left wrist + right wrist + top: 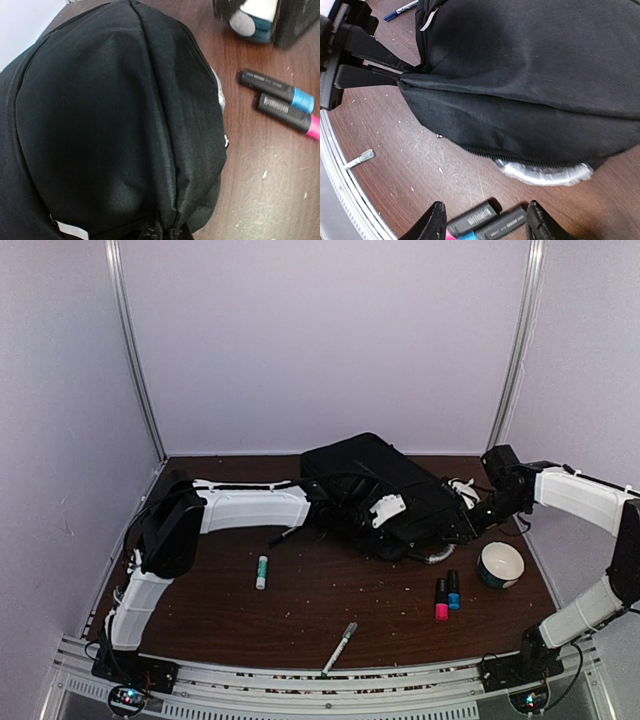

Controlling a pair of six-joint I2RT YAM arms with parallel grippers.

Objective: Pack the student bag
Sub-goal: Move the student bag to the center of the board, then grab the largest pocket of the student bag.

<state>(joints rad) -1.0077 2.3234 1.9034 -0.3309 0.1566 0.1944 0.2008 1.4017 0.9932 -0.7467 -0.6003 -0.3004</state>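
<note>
the table (300, 612) is dark brown wood, scuffed and dotted all over with pale crumbs. a ribbed metal rail (300, 682) runs along its near edge. plain pale lilac walls (320, 340) close it in on three sides, with thin metal posts (135, 350) at the back corners.

the student bag (385, 495) lies on its side toward the back of the table, about the middle, slanting from back left to front right. a crinkled clear plastic thing (545, 173) pokes out from under its lower edge.

the left gripper (397, 75) is at the bag's left end, its fingers pressed together on a pinch of the black fabric. the right gripper (487, 225) is at the bag's right end with its fingers spread and nothing between them, above two markers on the table, one pink (441, 600) and one blue (453, 590), lying side by side.

a bowl (501, 564) sits just right of the markers. a glue stick (261, 571) lies left of centre, and a pen (339, 648) lies near the front rail.
</note>
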